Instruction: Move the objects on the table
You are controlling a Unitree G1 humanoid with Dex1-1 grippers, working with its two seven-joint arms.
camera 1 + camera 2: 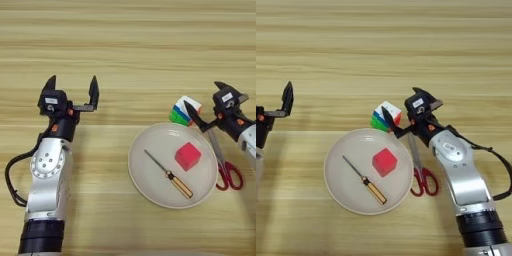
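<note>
A puzzle cube [183,111] with white, green, blue and red faces sits on the table [125,45] just behind the plate's far rim. My right gripper [402,102] is open right beside it, and its lower finger [393,122] lies across the cube's right side. I cannot tell whether that finger touches the cube. Red-handled scissors [423,181] lie flat along the plate's right edge, blades pointing up under the right gripper. My left gripper [72,86] stands open far to the left, with nothing between its fingers.
A round cream plate [150,180] lies at centre right. It holds a red block [188,155] and a screwdriver [170,175] with an orange handle. Bare wood stretches across the far half of the table.
</note>
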